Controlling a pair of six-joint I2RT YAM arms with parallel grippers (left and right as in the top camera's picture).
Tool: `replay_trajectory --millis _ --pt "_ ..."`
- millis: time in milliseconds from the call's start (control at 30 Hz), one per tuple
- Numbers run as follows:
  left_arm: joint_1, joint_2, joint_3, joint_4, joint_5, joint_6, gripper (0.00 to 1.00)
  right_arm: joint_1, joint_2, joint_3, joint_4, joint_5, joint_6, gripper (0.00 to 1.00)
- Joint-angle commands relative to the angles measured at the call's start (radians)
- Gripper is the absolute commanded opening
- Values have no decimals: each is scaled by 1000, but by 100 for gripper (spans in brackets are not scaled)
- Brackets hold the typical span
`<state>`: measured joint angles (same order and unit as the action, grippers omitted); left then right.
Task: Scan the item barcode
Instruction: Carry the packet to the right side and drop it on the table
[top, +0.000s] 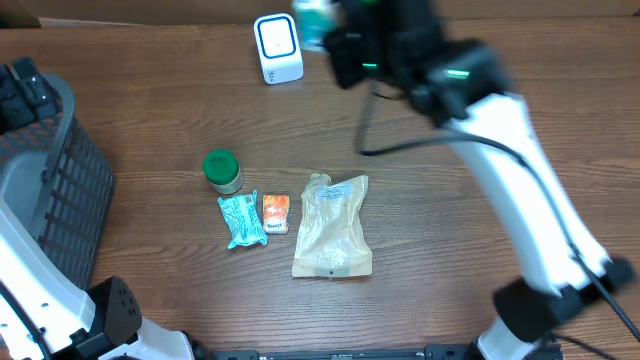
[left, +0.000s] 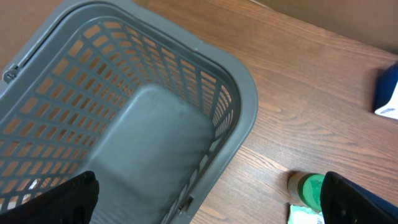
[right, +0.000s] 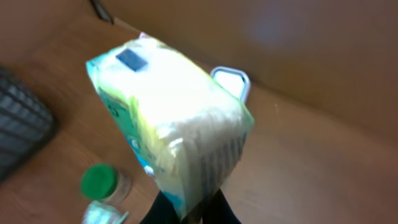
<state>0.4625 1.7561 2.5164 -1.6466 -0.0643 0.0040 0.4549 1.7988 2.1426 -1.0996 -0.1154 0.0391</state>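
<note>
Plastic film, glossy and crumpled, wraps the pillow-shaped white-and-green packet (right: 168, 118). The right gripper (right: 191, 214) clamps its lower end and holds it aloft just beside the boxy, round-cornered white scanner (top: 278, 47). The left gripper (left: 208, 202) hangs spread wide over the grey lattice basket (left: 242, 93), holding nothing. On the wood-grain table (top: 450, 250) lie a green-capped jar (top: 223, 170) and a flat tan pouch (top: 333, 225).

White packet (right: 171, 118) in end effector (right: 189, 210)
</note>
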Motion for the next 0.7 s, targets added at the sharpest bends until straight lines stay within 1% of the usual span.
replay_trajectory --millis 0,100,200,333,400,567,667 --pt "-1 -11 18 1 5 16 100 -103 15 -10 -172 -24 248 4" --pt "-1 -11 18 1 5 16 99 -202 23 -54 -333 39 307 4" --pt "-1 -11 18 1 5 16 99 -319 26 -179 -360 71 356 4" --pt "-1 -11 18 1 5 16 100 -465 26 -385 -262 25 361 4" --pt "-1 -11 18 1 5 16 99 -553 26 -518 -163 -10 361 4" --pt "-1 -11 18 1 5 16 99 -686 27 -713 -14 -86 361 4" --pt "-1 -11 18 1 5 16 100 -746 27 -794 40 -126 353 5"
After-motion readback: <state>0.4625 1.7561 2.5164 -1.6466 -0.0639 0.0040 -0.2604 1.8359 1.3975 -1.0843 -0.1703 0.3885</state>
